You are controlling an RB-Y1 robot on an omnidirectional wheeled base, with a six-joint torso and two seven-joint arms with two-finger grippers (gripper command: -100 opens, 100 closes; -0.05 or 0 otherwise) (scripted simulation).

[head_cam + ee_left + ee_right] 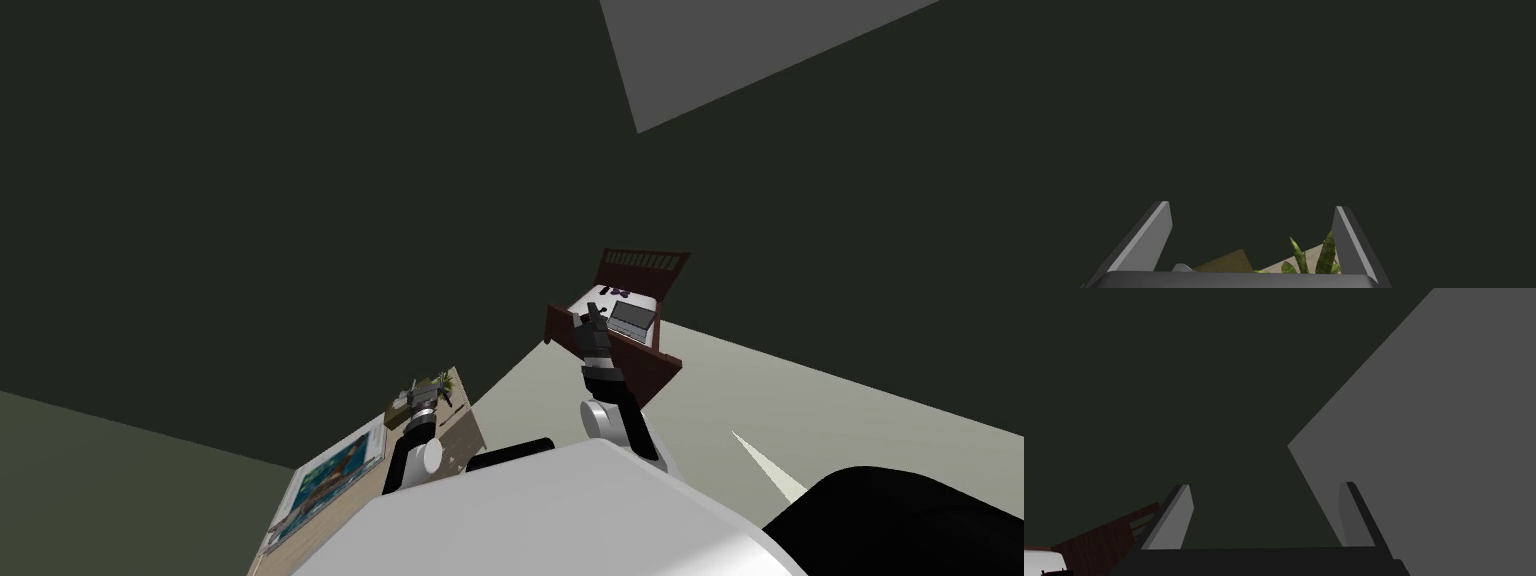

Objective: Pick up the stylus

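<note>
Right gripper [592, 315], fingers apart, near bed [645, 265] bearing laptop [633, 320], perhaps stylus [607, 291].

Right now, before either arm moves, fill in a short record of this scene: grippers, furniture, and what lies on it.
Left gripper: open, empty, beside the plant at the light wooden table
Right gripper: open, empty, raised before the dark wooden furniture
Furniture top: white, bearing a grey laptop and small dark items
Stylus: too small to tell apart
</note>
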